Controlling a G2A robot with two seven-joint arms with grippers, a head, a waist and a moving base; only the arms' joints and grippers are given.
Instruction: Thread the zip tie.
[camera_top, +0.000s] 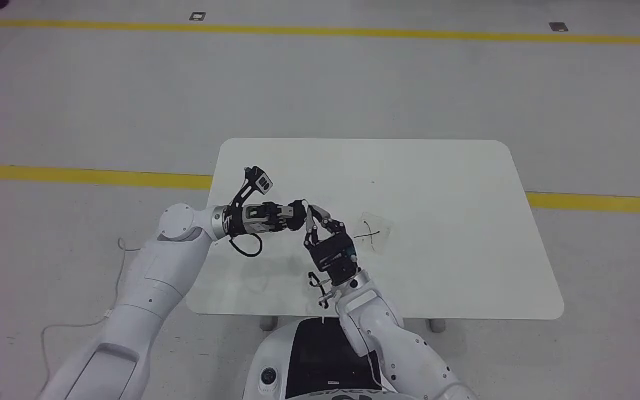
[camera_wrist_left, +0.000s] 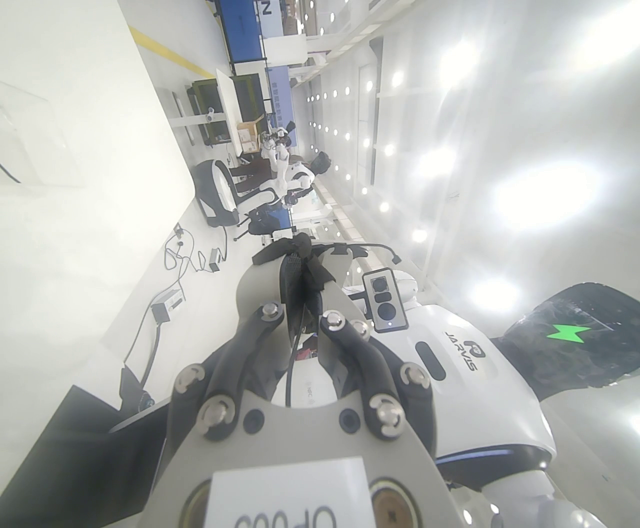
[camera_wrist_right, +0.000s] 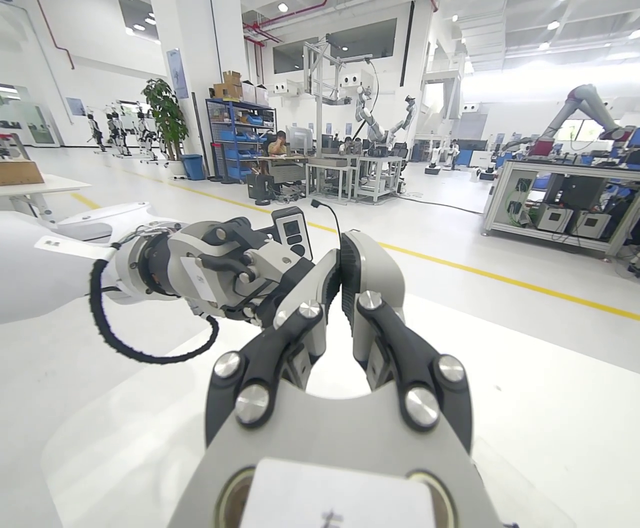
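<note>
Step in hand, by my read: passing the zip tie (camera_wrist_right: 316, 203) from the R pincer to the L one. Both pincers meet tip to tip over the left half of the worktop (camera_top: 450, 200), approx midway btw its far & near edges.

To thread it well after that: hold one end steady, let the other arm make the fine moves. Bring the tail square to the head's slot and push along the strap's own line, not across it, as a thin strap will likely bow and slip off. Short free length at the tail = less flop, but leave enough proud to enter the slot.

R pincer (camera_wrist_right: 342, 265): fingers together, clamped on the zip tie. The thin black strap rises from btw the tips and curls over, w/ a small head at its free end.

L pincer (camera_wrist_left: 300, 280): fingers also pressed together, w/ a thin dark strip running down btw the pads, prob the same tie's other part. Exact contact at the tips is hard to make out.

A thin dark cross lies on the worktop near its middle, well apart from both pincers; can't tell what it is
</note>
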